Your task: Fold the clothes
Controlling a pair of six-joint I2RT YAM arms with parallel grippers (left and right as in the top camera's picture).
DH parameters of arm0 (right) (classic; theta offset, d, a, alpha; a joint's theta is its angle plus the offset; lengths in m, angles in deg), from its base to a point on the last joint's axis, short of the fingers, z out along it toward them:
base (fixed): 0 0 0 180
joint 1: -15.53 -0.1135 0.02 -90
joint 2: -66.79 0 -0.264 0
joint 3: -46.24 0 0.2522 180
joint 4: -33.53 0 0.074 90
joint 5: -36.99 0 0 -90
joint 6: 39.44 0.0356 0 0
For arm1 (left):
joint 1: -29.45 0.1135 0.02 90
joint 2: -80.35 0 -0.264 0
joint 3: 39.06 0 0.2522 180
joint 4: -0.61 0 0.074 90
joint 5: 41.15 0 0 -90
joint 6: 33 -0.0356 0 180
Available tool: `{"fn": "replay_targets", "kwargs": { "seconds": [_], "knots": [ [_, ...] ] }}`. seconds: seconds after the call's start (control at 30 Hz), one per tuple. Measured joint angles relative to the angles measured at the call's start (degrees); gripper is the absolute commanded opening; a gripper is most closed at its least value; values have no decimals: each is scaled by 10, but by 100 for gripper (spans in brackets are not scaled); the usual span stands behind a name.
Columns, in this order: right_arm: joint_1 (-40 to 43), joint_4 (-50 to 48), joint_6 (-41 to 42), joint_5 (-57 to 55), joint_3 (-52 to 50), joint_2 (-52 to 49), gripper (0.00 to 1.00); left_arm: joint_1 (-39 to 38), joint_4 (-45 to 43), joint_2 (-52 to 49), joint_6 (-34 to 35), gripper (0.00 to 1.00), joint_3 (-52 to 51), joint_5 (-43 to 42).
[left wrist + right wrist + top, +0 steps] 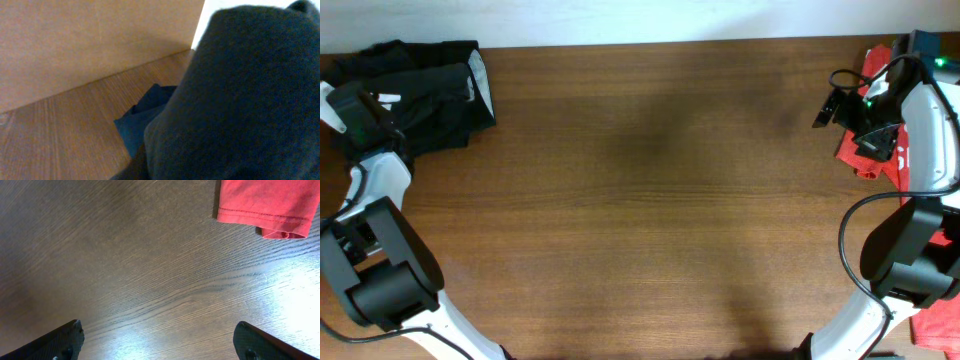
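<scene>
You get an even, sharp overhead; left wrist blurry, dark cloth (240,100) close-up; right-wrist table (150,280) glare at 5 o'clock.

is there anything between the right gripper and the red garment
Nothing visible does. In the right wrist view, only bare table lies between the open right gripper and the hemmed edge of the red garment, which sits toward the upper right of that view.

We see a black garment (430,85) bunched in a rumpled heap at the upper left of the overhead view, with a pale lining showing at its right edge. A red garment (848,152) lies crumpled at the far right, one stitched hem lying flat.
</scene>
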Motion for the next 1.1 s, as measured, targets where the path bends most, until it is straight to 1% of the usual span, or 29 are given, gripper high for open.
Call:
{"fn": "replay_targets", "kwargs": {
  "seconds": [0.03, 0.07, 0.13, 0.17, 0.23, 0.27, 0.3, 0.33, 0.37, 0.4, 0.43, 0.47, 0.5, 0.6, 0.67, 0.7, 0.77, 0.83, 0.9, 0.93, 1.0, 1.03, 1.07, 1.1],
  "knots": [
    [0, 0, 0, 0, 0, 0, 99, 2, -1, 0, -1, 62, 0, -7],
    [0, 0, 0, 0, 0, 0, 99, 2, -7, -1, 0, 79, 0, -11],
    [0, 0, 0, 0, 0, 0, 99, 2, -13, -9, 0, 94, 2, -16],
    [0, 0, 0, 0, 0, 0, 99, 2, -11, -19, -5, 98, 3, -19],
    [0, 0, 0, 0, 0, 0, 99, 2, -5, -29, -33, 98, 3, -30],
    [0, 0, 0, 0, 0, 0, 99, 0, 8, -30, -52, 95, 5, -37],
    [0, 0, 0, 0, 0, 0, 99, -2, 23, -30, -70, 78, 13, -50],
    [0, 0, 0, 0, 0, 0, 99, -5, 28, -30, -82, 56, 18, -67],
    [0, 0, 0, 0, 0, 0, 99, -14, 27, -29, -90, 39, 25, -83],
    [0, 0, 0, 0, 0, 0, 99, -19, 11, -28, -92, 31, 26, -96],
    [0, 0, 0, 0, 0, 0, 99, -23, 1, -28, -94, 28, 27, -102],
    [0, 0, 0, 0, 0, 0, 99, -30, -22, -28, -96, 21, 27, -107],
    [0, 0, 0, 0, 0, 0, 99, -39, -39, -27, -100, 19, 29, -115],
    [0, -1, 0, 0, 0, 0, 98, -49, -81, -27, -102, 20, 30, -125],
    [0, 0, 0, 0, 0, 0, 99, -48, -94, -39, -102, 23, 32, -125],
    [0, 0, 0, 0, 0, 0, 99, -48, -91, -55, -102, 27, 33, -127],
    [0, 0, 0, 0, 0, 0, 99, -48, -77, -92, -102, 28, 35, -138],
    [0, 0, 0, 0, 0, 0, 99, -48, -57, -129, -104, 32, 34, -146],
    [0, 0, 0, 0, 0, 0, 99, -48, -50, -139, -104, 33, 34, -151],
    [0, 0, 0, 0, 0, 0, 99, -48, -50, -137, -104, 39, 35, -151],
    [0, 0, 0, 0, 0, 0, 99, -50, -43, -131, -105, 65, 35, -151],
    [0, -1, 0, 0, 0, 0, 99, -54, -33, -118, -105, 94, 35, -151],
    [0, -1, 0, 0, 0, 0, 99, -61, -19, -93, -106, 99, 34, -152],
    [0, -2, 0, 0, 0, 0, 99, -70, 7, -61, -108, 99, 34, -154]
  ]
}}
